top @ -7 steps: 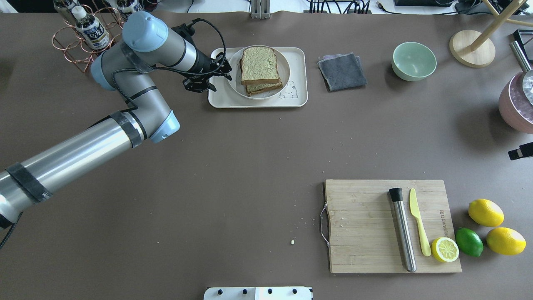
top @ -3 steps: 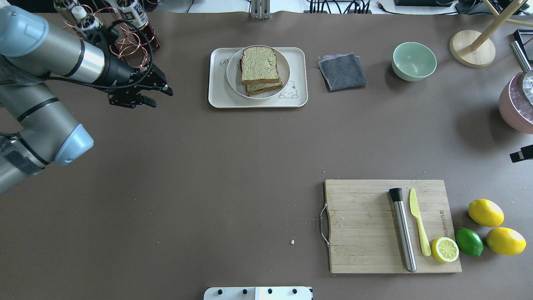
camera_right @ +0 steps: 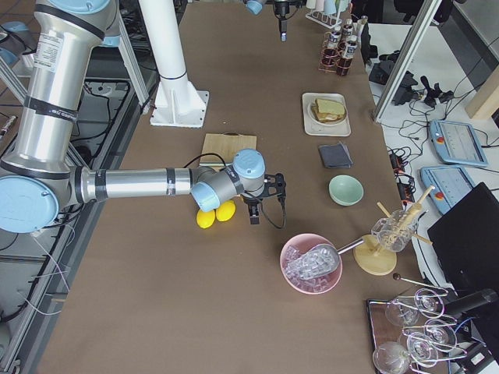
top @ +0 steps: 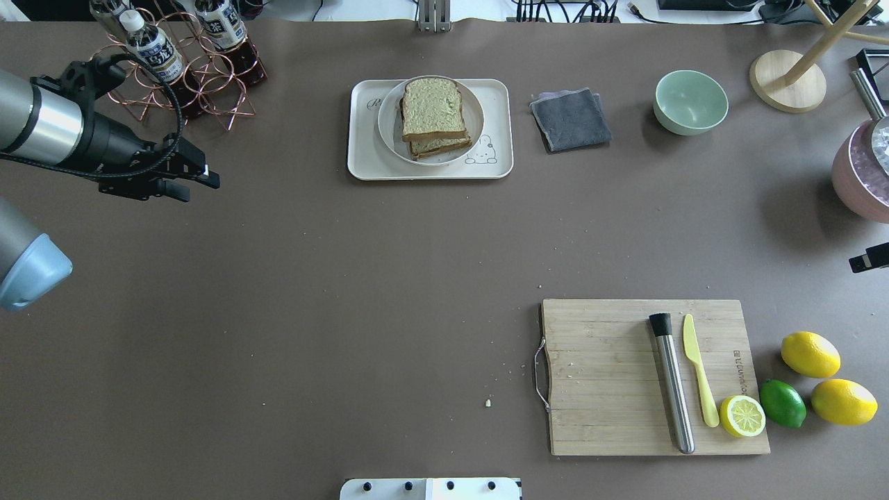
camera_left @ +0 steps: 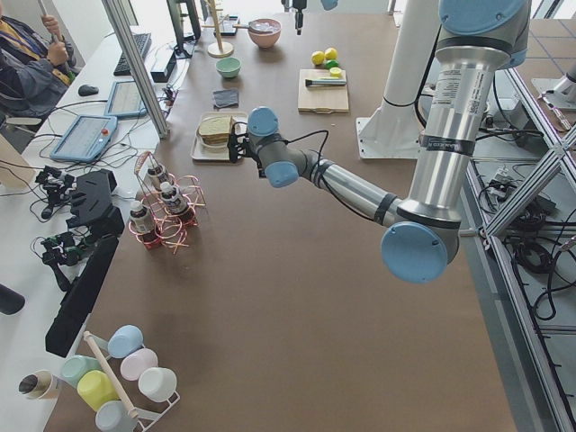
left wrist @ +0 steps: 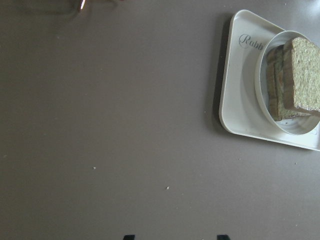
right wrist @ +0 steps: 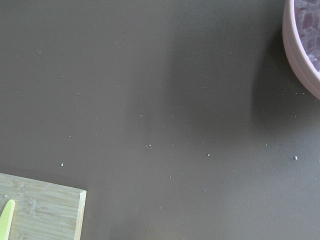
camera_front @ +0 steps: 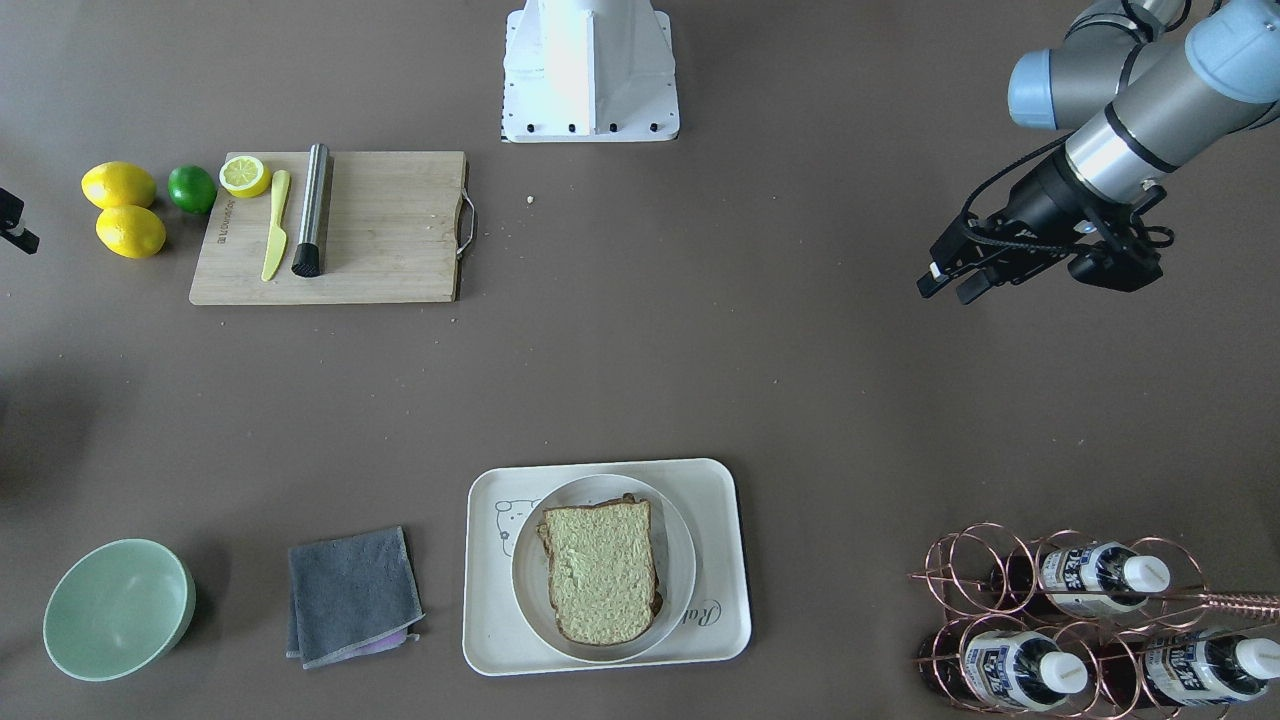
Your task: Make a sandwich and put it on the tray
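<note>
Seen from overhead, with the table read as a clock face. At nine to ten o'clock the left gripper (top: 200, 187) hangs above bare brown tabletop, its jaws parted and holding nothing; the wrist camera shows its two fingertips (left wrist: 129, 237) set well apart. At eleven o'clock stands a copper wire rack (top: 201, 83) of bottles.

At twelve o'clock lies the tray (top: 361, 149), cream-white with a rabbit drawing. A round white plate (top: 384, 118) sits on it, and the sandwich (top: 432, 107) rests on that plate – two bread slices stacked, the top one shifted slightly off the lower. The left gripper is well apart from the tray.

Next, toward one o'clock, come a folded grey cloth (top: 571, 118) and a pale green bowl (top: 690, 102). At four to five o'clock lies a wooden cutting board (top: 597, 375) bearing a steel rod (top: 672, 382), a yellow knife (top: 696, 368) and half a lemon (top: 742, 416). Just beside the board are a lime (top: 782, 403) and two whole lemons (top: 810, 354).

At three o'clock only a sliver of the right gripper (top: 869, 255) shows at the edge – whether its jaws are parted or closed cannot be told. A pink bowl (top: 858, 180) sits at two o'clock.
</note>
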Controlling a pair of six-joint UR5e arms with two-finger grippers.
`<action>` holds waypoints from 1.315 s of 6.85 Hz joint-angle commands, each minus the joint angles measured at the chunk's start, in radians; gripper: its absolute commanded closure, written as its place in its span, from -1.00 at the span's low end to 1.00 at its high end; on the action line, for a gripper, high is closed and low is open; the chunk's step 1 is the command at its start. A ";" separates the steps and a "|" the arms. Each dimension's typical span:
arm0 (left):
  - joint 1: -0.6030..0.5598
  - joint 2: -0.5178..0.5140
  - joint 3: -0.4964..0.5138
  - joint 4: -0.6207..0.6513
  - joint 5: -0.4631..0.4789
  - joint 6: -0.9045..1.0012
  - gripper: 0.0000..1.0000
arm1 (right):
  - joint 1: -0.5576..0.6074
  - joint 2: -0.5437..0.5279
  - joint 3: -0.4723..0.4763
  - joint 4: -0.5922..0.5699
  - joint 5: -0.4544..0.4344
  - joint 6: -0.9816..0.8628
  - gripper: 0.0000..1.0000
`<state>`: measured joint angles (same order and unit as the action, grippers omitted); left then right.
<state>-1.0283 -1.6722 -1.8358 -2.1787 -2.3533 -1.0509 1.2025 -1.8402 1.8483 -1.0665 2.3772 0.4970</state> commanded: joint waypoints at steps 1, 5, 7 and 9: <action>-0.103 0.158 0.001 0.011 -0.029 0.387 -0.26 | -0.009 -0.002 -0.006 -0.003 -0.004 0.000 -1.00; -0.399 0.204 0.004 0.493 -0.124 1.098 -0.27 | 0.014 -0.002 -0.059 -0.003 -0.021 -0.064 -1.00; -0.472 0.209 0.000 0.627 -0.115 1.259 -0.28 | 0.125 -0.033 -0.128 -0.004 -0.018 -0.232 -1.00; -0.492 0.221 -0.005 0.721 -0.113 1.339 -0.27 | 0.242 -0.037 -0.202 -0.038 -0.007 -0.412 -1.00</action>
<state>-1.5049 -1.4595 -1.8376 -1.5103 -2.4681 0.2395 1.3746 -1.8753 1.6850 -1.0786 2.3634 0.1867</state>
